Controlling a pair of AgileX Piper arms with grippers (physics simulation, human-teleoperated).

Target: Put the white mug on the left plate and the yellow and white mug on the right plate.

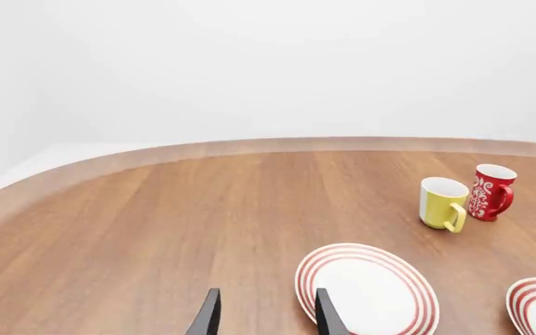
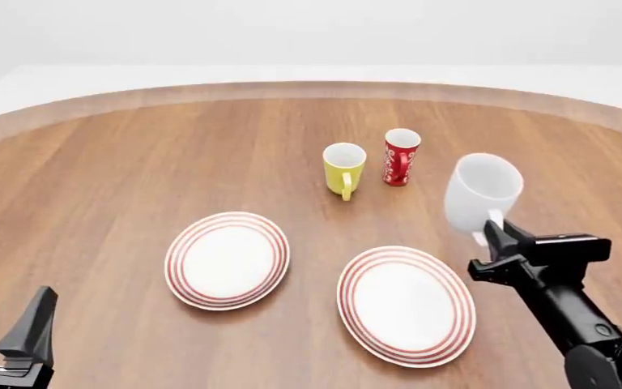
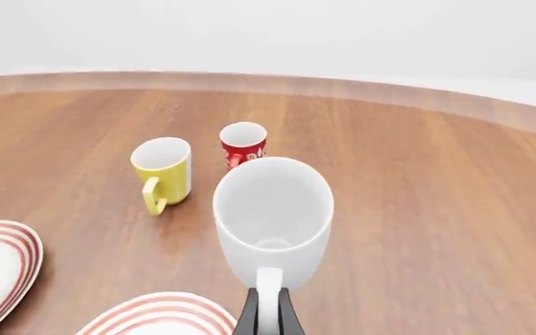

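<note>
White mug [image 2: 482, 191]: plain glossy white, wide, handle in right tool [image 2: 492, 241].

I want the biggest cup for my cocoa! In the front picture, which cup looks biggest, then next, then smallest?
1. White mug, held by its handle in the right claw. It may look bigger because it sits nearer the camera.
2. Yellow mug.
3. Red cup, which is slimmer but about as tall, so these two are close.
</note>
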